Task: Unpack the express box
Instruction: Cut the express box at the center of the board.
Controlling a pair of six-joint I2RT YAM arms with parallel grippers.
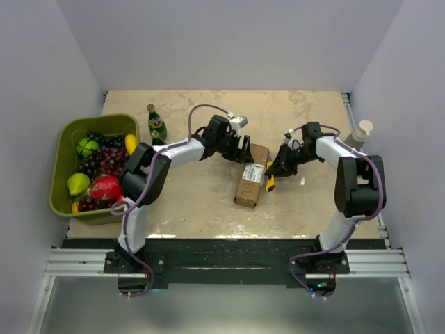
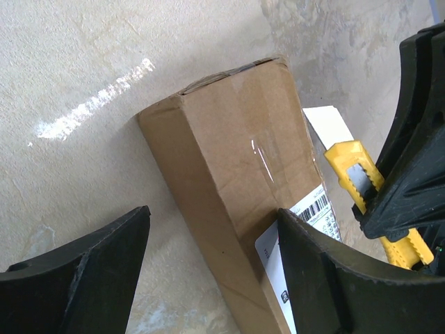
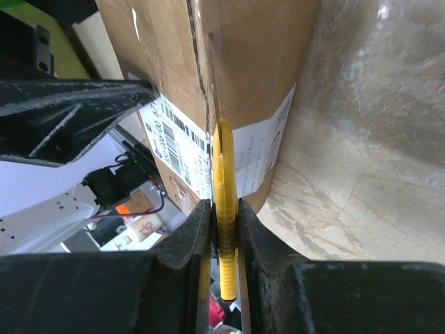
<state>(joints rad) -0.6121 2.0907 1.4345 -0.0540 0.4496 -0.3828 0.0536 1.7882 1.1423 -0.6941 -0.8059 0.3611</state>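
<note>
The express box (image 1: 252, 182), a brown carton with a white label, lies flat near the table's middle; it also shows in the left wrist view (image 2: 236, 146) and the right wrist view (image 3: 264, 62). My left gripper (image 1: 240, 149) is open at the box's far end. In the left wrist view (image 2: 212, 240) one finger (image 2: 334, 278) sits on the label and the other (image 2: 76, 278) hangs over bare table. My right gripper (image 1: 276, 167) is shut on the yellow utility knife (image 3: 224, 174), whose blade end lies against the box's taped seam by the label. The knife also shows in the left wrist view (image 2: 354, 174).
A green bin (image 1: 62, 139) of fruit stands at the left edge. A green bottle (image 1: 156, 126) stands behind the left arm. A pale bottle (image 1: 360, 133) stands at the far right by the wall. White walls enclose the table on three sides.
</note>
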